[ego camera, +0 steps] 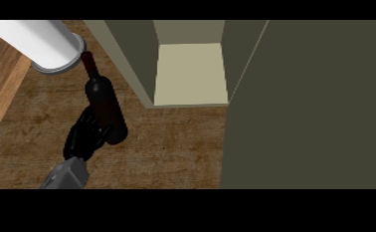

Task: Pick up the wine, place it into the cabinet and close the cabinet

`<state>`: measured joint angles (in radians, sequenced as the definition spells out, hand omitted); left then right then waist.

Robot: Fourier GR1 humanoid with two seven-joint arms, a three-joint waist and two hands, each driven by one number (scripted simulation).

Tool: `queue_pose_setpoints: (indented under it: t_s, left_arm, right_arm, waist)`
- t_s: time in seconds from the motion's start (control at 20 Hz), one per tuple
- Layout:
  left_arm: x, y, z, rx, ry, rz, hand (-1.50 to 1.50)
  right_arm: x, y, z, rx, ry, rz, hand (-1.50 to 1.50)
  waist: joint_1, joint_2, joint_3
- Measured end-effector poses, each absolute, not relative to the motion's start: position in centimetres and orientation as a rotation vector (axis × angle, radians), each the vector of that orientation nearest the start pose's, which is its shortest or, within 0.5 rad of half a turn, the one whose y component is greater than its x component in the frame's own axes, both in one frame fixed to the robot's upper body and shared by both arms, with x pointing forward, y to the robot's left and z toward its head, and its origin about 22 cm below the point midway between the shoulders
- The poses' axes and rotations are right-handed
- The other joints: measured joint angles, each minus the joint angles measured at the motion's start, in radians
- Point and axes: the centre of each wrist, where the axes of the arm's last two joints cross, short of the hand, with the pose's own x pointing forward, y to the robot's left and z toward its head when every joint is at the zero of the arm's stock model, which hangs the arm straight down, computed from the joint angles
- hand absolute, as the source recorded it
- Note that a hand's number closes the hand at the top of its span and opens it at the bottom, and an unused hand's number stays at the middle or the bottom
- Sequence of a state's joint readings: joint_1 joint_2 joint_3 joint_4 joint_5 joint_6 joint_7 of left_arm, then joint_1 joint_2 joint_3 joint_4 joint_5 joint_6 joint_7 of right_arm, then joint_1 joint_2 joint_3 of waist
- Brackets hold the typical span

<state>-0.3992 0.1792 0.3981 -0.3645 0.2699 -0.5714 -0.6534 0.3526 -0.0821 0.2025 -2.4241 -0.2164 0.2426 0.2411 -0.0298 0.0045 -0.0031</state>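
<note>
Wine bottle (104, 101): I see it left of centre in the frame, dark, neck pointing to the upper left and base toward the lower part of the frame, tilted rather than upright.
Hand in view: one black hand (84, 135) comes in from the lower left on a grey forearm; by its side of the frame I take it for the left hand.
Hand state: its fingers are curled against the lower body of the bottle, wrapping it from the left side; I judge that low hold leaves the neck free to lead into the opening.
Right hand: nowhere in frame.
Cabinet (189, 74): upper centre, open, pale shelf floor showing between olive walls; its door (301, 106) fills the right of the frame, swung wide.
White cylinder (44, 44): upper left corner, just beside the bottle's neck tip; I cannot tell whether they touch.
Counter (176, 146): brown, beneath everything.
Task stage: my guess is carry, with the bottle not yet inside the cabinet.
</note>
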Motion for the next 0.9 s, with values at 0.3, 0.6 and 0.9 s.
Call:
queue_pose_setpoints:
  t_s: [0.3, 0.6, 0.9]
  left_arm:
    - [26.5, 30.5, -14.2, -0.488, -1.513, 0.388, 1.50]
    - [26.9, 29.3, -14.0, -0.342, -1.648, 0.283, 1.50]
    - [24.6, 29.1, -15.0, -0.166, -1.700, 0.130, 1.50]
  right_arm:
    - [12.3, -22.4, 13.6, 0.370, -1.830, 0.249, -1.50]
    - [12.3, -22.7, 13.6, 0.353, -1.833, 0.257, -1.50]
    - [12.2, -22.4, 13.3, 0.369, -1.830, 0.238, -1.50]
  waist:
    - [0.003, -0.001, 0.000]
    - [0.005, -0.002, 0.001]
    - [0.018, -0.006, 0.003]
